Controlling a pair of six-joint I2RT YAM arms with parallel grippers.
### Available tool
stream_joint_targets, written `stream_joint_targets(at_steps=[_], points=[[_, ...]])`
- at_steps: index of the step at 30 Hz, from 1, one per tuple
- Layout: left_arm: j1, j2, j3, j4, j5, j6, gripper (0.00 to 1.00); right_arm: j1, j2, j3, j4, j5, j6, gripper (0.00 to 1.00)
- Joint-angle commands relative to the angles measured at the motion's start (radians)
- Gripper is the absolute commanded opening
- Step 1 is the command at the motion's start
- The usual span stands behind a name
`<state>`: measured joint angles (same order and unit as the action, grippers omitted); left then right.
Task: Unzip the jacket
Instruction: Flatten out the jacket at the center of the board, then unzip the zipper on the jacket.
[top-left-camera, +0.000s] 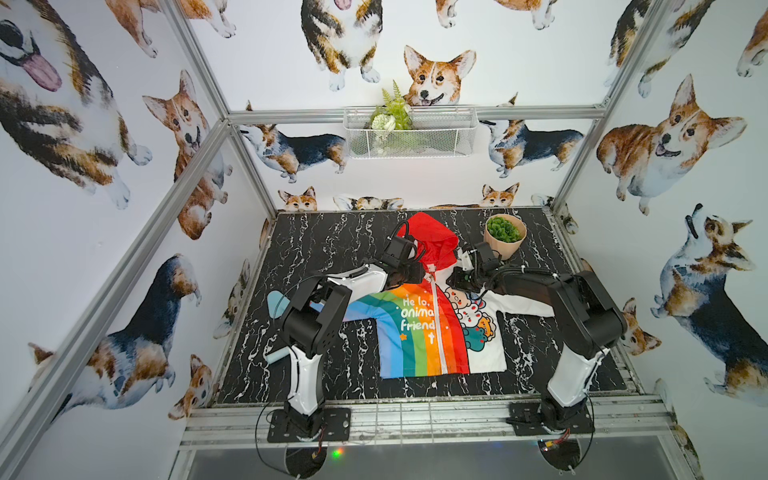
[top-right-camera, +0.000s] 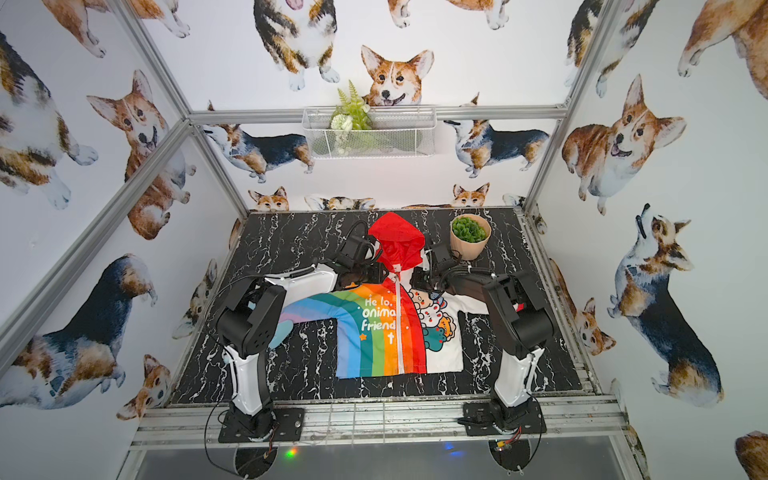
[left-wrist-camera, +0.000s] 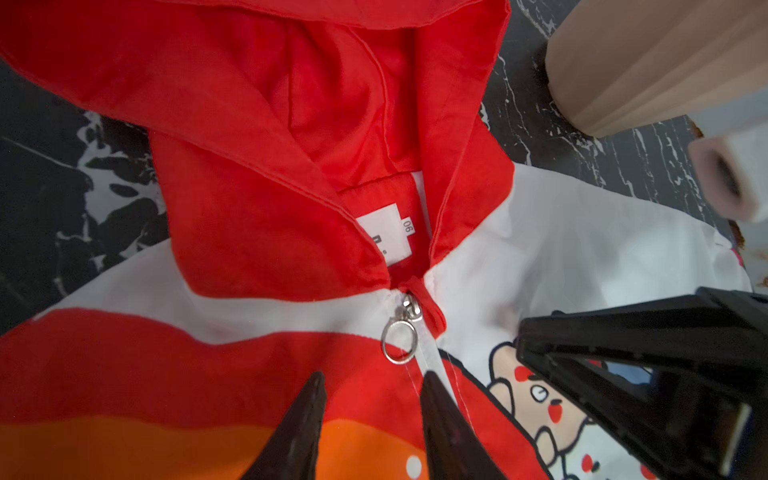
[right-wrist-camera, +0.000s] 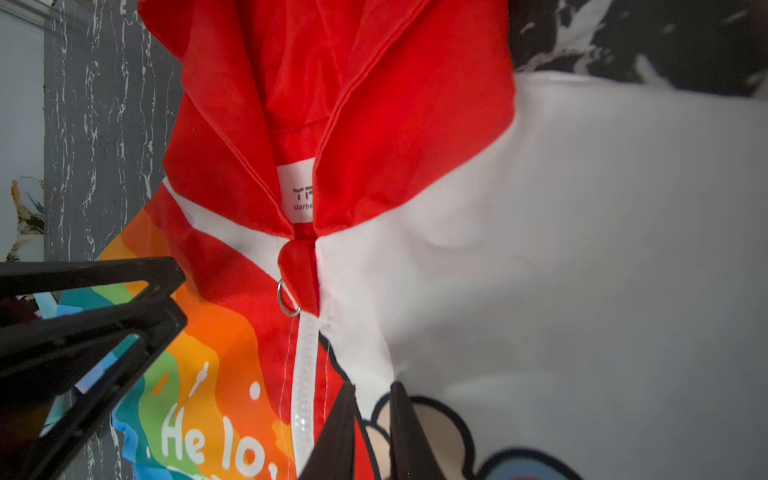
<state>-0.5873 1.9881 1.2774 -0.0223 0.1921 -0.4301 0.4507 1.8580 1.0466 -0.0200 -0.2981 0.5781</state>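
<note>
None of the zip is open yet. The jacket lies flat and front up in the middle of the counter, closed from hem to collar, and the slider's ring pull sits right under the red hood. The left tool hovers just short of that ring, jaws apart with nothing between them. The right tool is down on the white half beside the zip, jaws nearly together (whether they pinch cloth I cannot tell). By my reading the whole job remains: catch the ring, then draw it to the hem. The counter is black with white veining, and a potted plant stands near the hood. Corgi-print walls enclose the cell, and a wire basket of greenery hangs on the back rail.
</note>
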Motion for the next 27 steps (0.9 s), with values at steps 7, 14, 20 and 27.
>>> stream_joint_targets(at_steps=[7, 14, 20, 27], points=[[0.000, 0.051, 0.068, -0.024, -0.004, 0.001, 0.41, 0.001, 0.127, 0.122, 0.036, -0.083, 0.020, 0.26], [0.011, 0.070, 0.077, -0.028, -0.007, -0.011, 0.42, 0.000, 0.158, 0.147, 0.025, -0.112, 0.010, 0.36], [0.012, 0.078, 0.082, -0.031, -0.003, -0.013, 0.42, 0.002, 0.172, 0.157, 0.019, -0.127, 0.002, 0.37], [0.014, 0.084, 0.076, -0.030, -0.006, -0.018, 0.42, 0.003, 0.178, 0.153, 0.018, -0.141, -0.019, 0.54]])
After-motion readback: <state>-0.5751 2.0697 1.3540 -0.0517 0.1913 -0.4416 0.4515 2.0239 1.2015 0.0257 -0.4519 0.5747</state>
